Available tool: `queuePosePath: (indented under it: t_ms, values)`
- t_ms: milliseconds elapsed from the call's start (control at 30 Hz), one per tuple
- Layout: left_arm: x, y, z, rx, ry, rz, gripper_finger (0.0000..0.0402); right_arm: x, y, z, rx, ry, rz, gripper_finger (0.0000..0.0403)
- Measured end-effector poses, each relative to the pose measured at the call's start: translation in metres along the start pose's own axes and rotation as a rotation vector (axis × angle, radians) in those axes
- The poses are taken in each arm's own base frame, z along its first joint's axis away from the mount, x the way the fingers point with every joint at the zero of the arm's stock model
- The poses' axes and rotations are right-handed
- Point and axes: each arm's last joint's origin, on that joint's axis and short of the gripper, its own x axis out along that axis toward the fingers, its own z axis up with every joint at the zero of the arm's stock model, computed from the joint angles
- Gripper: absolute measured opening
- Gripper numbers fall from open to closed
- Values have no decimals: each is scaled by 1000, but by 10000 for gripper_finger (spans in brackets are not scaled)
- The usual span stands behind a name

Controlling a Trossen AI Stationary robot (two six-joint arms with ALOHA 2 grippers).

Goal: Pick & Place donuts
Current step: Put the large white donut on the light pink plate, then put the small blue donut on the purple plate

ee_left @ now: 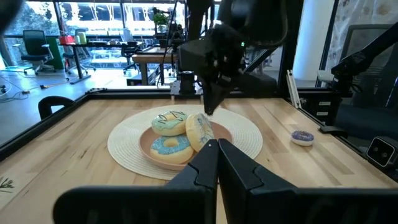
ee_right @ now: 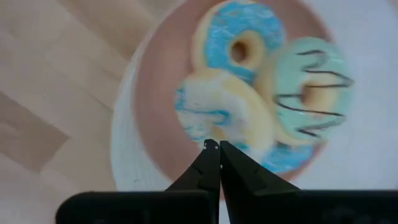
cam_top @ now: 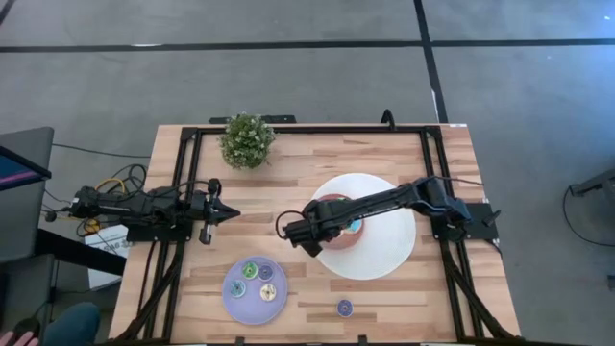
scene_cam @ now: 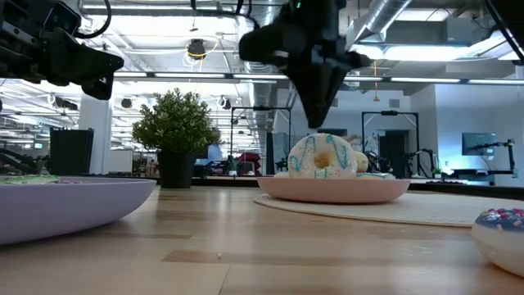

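Note:
Four larger donuts lie in the pink plate (ee_right: 155, 93): two blue ones (ee_right: 239, 46), a teal one with dark stripes (ee_right: 308, 87), and a white one with blue streaks (ee_right: 221, 118). The white one stands on edge and leans on the others (ee_left: 200, 132). My right gripper (ee_right: 214, 146) is shut, points down, and has its tips at that donut's upper rim (scene_cam: 322, 138). My left gripper (cam_top: 231, 211) waits shut and level at the table's left side. Small donuts lie on the lavender plate (cam_top: 255, 306). A purple donut (cam_top: 344, 308) rests on the table near the front edge. My right gripper comes from above, its shut fingertips (ee_left: 209, 111) at the upper rim of the white-and-blue donut (ee_left: 202, 119). Nothing shows between the fingers. Whether the tips touch the rim cannot be told. The donut stands tilted on its edge in the pink plate.
The pink plate sits on a round white mat (cam_top: 389, 255) at the table's right. A potted plant (cam_top: 247, 140) stands at the far edge. A black frame (cam_top: 183, 192) runs along the table's sides. Bare wood lies between the two plates.

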Motion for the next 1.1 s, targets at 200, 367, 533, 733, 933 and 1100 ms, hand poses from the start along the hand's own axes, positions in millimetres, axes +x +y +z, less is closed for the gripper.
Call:
queuePosePath:
  t_ms: [200, 367, 533, 733, 933, 1100]
  values:
    - [0, 0, 0, 0, 0, 0, 0, 13, -7, -3, 35, -23, -115, 1]
    - [0, 0, 0, 0, 0, 0, 0, 12, -5, -13, 23, -58, -171, 1]
    - [0, 0, 0, 0, 0, 0, 0, 9, -1, -20, 4, -78, -171, 0]
    - [0, 0, 0, 0, 0, 0, 0, 0, 5, -31, 2, -91, -154, 0]
    - [0, 0, 0, 0, 0, 0, 0, -36, 11, -58, -15, -105, 9, 0]
    - [0, 0, 0, 0, 0, 0, 0, -61, 26, -100, 29, -156, 154, 0]
